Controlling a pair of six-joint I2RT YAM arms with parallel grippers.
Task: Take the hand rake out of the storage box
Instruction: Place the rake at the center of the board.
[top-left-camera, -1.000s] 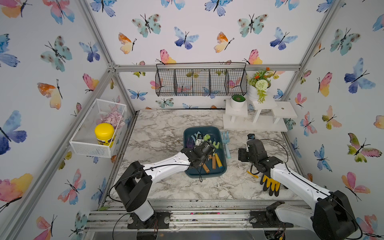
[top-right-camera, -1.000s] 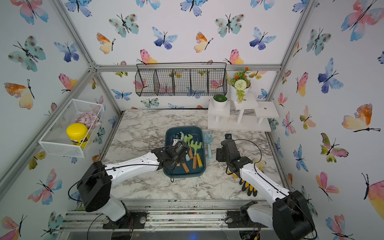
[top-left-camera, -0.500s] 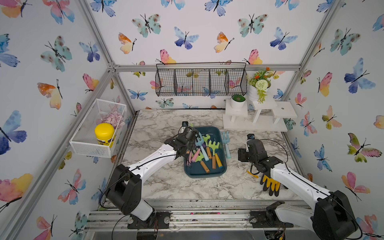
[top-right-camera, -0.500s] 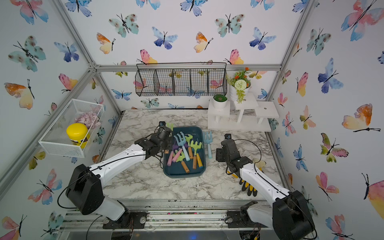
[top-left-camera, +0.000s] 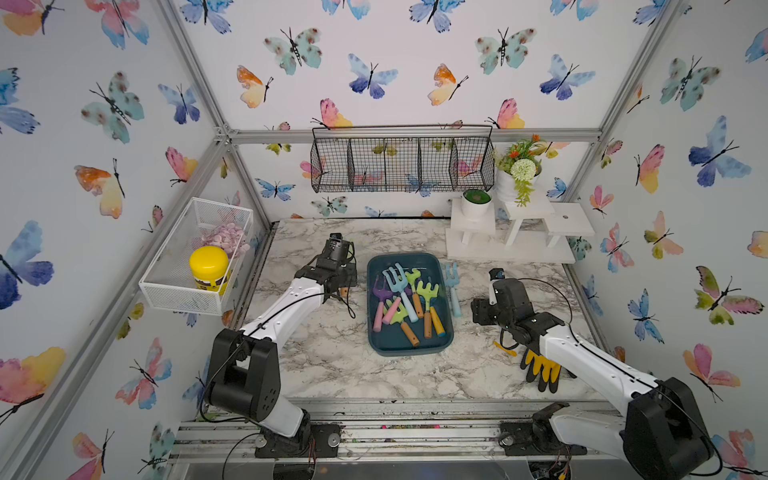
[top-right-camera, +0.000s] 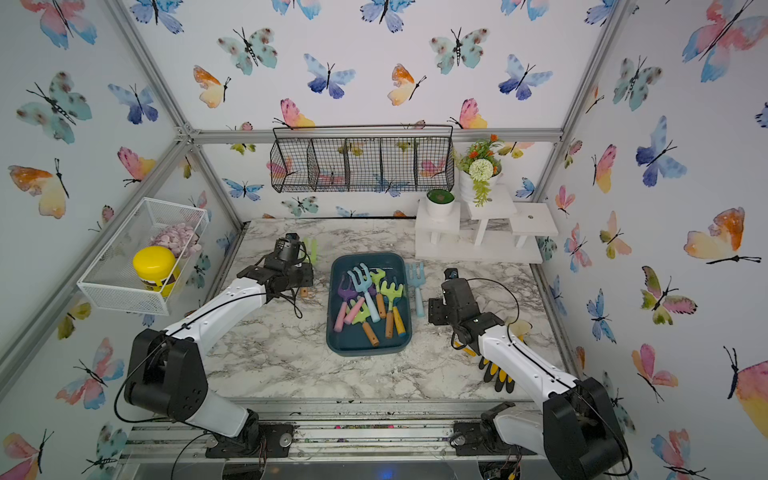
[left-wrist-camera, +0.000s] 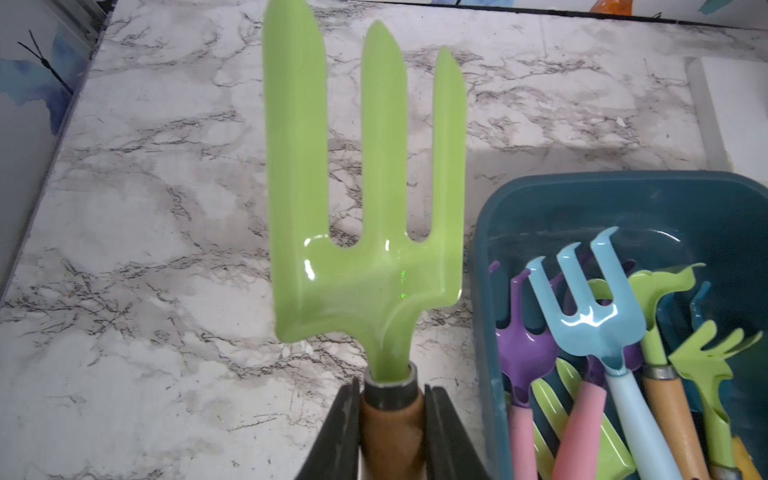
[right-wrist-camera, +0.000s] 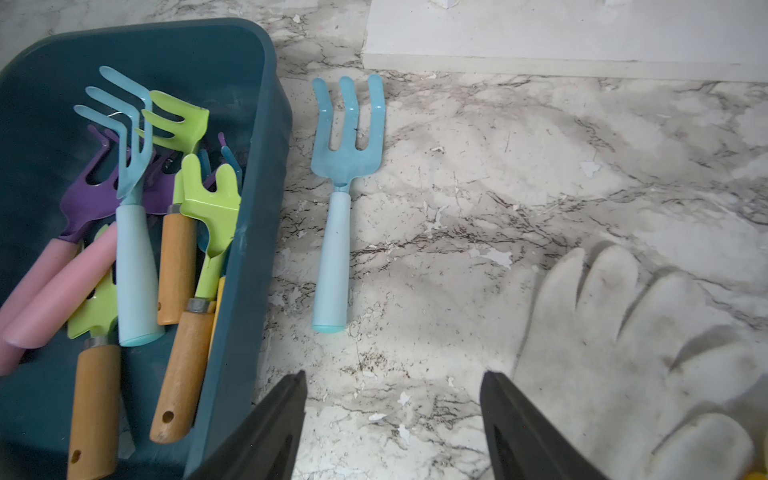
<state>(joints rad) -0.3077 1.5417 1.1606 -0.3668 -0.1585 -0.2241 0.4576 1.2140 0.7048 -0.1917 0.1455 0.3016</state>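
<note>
The hand rake (left-wrist-camera: 365, 208) is lime green with three long tines and a wooden handle. My left gripper (left-wrist-camera: 390, 390) is shut on that handle just behind the metal collar. It holds the rake over the marble table, left of the storage box (left-wrist-camera: 582, 195). In a top view the green tines (top-right-camera: 311, 248) stick out past my left wrist. The dark teal storage box (top-left-camera: 409, 347) sits mid-table with several coloured garden tools inside. My right gripper (right-wrist-camera: 392, 386) is open over bare marble to the right of the box, with nothing between its fingers.
A light blue fork (right-wrist-camera: 340, 199) lies on the table beside the box's right wall. A white glove (right-wrist-camera: 623, 353) and a yellow-black glove (top-left-camera: 540, 370) lie near my right arm. A white mesh basket (top-left-camera: 195, 257), a black wire basket (top-left-camera: 401, 164) and a white plant stand (top-left-camera: 511, 245) line the walls.
My left arm lifted the green rake out of the box and carried it left, over the table. The right arm has stayed in place.
</note>
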